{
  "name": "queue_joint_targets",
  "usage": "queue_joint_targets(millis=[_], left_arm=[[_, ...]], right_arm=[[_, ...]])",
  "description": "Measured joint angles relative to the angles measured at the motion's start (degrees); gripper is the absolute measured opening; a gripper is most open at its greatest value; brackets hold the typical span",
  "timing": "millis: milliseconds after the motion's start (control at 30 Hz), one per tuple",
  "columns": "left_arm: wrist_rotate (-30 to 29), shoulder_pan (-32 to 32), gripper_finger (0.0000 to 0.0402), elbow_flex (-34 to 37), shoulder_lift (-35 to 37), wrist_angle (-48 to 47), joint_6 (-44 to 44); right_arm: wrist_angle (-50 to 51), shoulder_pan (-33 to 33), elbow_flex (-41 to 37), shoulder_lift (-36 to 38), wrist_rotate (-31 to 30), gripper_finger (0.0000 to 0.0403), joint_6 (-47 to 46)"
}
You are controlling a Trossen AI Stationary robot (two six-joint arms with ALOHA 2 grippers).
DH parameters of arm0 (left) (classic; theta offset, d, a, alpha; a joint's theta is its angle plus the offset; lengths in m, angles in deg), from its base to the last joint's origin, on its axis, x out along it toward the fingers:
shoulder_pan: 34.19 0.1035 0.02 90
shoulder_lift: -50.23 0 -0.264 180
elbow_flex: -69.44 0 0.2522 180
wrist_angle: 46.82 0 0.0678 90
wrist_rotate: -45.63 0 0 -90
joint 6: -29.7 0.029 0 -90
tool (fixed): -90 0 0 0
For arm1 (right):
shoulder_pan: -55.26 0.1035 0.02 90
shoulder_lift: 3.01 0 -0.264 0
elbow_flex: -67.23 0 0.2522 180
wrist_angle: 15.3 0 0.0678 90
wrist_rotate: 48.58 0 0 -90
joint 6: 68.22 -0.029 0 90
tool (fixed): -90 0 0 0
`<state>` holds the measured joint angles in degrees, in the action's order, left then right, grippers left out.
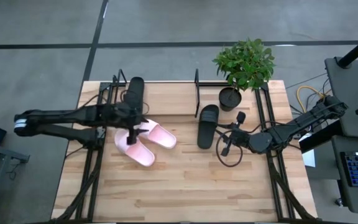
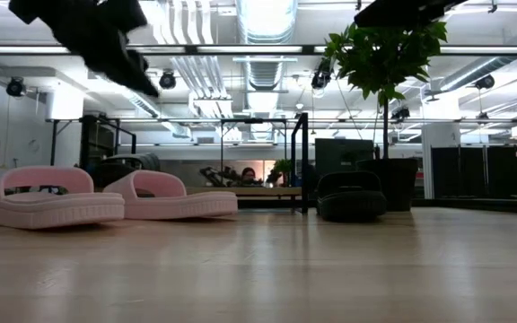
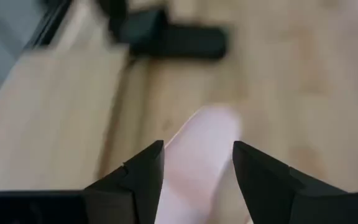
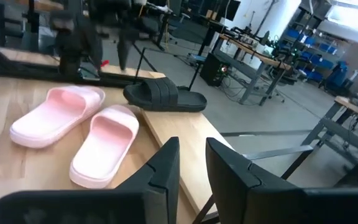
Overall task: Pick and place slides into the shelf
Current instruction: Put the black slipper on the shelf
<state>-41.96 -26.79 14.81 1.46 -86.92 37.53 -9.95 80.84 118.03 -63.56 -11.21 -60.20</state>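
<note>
Left pincer point(image 1: 131, 126) hangs open above pink slides point(image 1: 145, 142); no writing legible.

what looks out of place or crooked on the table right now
The two pink slides lie splayed at an angle to each other on the table, not in the shelf. One black slide sits at the shelf's left end; the other black slide lies out front near the potted plant.

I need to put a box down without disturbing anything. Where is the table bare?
The whole near half of the table, in front of the pink slides, lies bare. The back is crowded: shelf, black slides, potted plant, both arms.
</note>
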Motion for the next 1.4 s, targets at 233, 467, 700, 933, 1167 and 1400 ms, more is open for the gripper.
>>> queue_joint_targets(millis=[233,467,700,933,1167,1400], left_arm=[[7.64,0.0,0.0176,0.26,1.55,18.91,7.79],[7.78,0.02,0.0176,0.37,0.96,19.68,10.5],[7.8,0.02,0.0176,0.5,0.5,19.82,10.54],[7.57,0.02,0.0176,0.8,1.48,18.19,10.56],[7.46,0.02,0.0176,0.93,2.45,16.36,10.52],[7.38,0.02,0.0176,1.37,2.34,16.3,10.5]], right_arm=[[3.18,-0.11,0.0,-1.13,6.21,0.009,5.24],[8.12,-0.15,0.0,-5.45,3.94,0.0161,3.61],[10.13,-3.07,0.0,-11.18,-3.08,0.0218,2.04],[13.2,-7.65,0.01,-17.86,-0.99,0.0219,-3.57],[13.82,-11.1,0.11,-23.51,-0.95,0.0219,-4.62],[14.01,-15.22,0.07,-28.33,1.73,0.0219,-5.09]])
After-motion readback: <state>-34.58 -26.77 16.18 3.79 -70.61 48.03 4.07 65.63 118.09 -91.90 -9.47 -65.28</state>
